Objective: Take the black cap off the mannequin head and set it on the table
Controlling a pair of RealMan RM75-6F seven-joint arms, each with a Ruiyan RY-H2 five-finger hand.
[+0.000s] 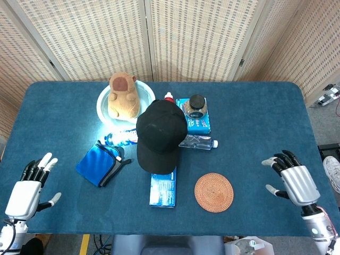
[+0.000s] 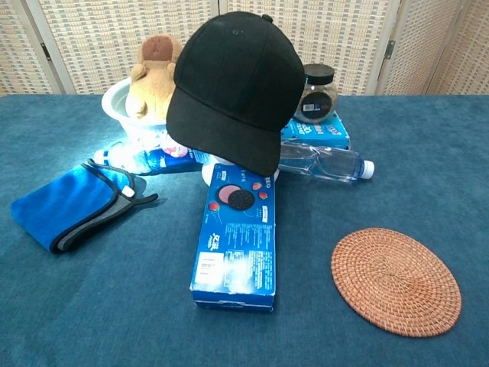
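Note:
The black cap (image 1: pixel 160 133) sits on the mannequin head at the middle of the table, brim toward me. The chest view shows the black cap (image 2: pixel 237 88) covering the head almost fully; only a bit of white base (image 2: pixel 206 175) peeks out under the brim. My left hand (image 1: pixel 27 187) hovers at the table's near left corner, fingers spread, holding nothing. My right hand (image 1: pixel 292 180) is at the near right edge, fingers spread and empty, well away from the cap. Neither hand appears in the chest view.
A blue cookie box (image 1: pixel 162 189) lies in front of the cap and a woven coaster (image 1: pixel 213 192) to its right. A blue pouch (image 1: pixel 100 162), a plush toy (image 1: pixel 123 94) in a white bowl, a jar (image 1: pixel 197 105) on a blue box and plastic bottles (image 1: pixel 199 142) surround the head.

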